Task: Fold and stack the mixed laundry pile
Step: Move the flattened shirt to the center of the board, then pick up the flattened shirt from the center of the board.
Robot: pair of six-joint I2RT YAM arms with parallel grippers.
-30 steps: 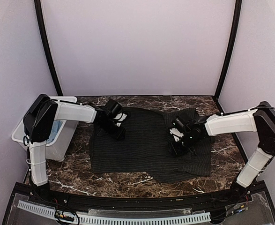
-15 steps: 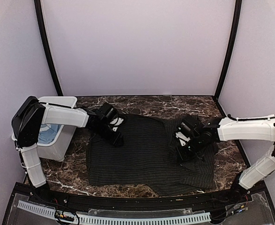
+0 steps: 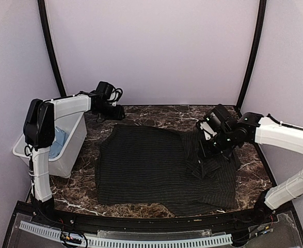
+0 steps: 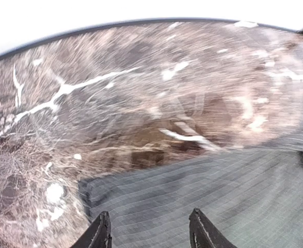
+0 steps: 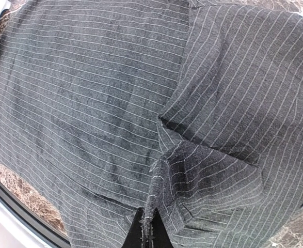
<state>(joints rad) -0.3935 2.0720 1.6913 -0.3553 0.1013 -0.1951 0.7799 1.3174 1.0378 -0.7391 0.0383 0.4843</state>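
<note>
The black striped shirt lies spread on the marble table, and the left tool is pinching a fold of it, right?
Not quite: the right tool pinches the fold, as the right wrist view shows; the left tool is open. The shirt does lie spread on the marble table.

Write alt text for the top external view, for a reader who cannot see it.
A black pinstriped shirt lies spread on a brown marbled table, and the right gripper is shut on a raised fold near its right side. The left gripper hangs open beyond the shirt's far left corner, beside a white plastic bin holding light blue cloth.
</note>
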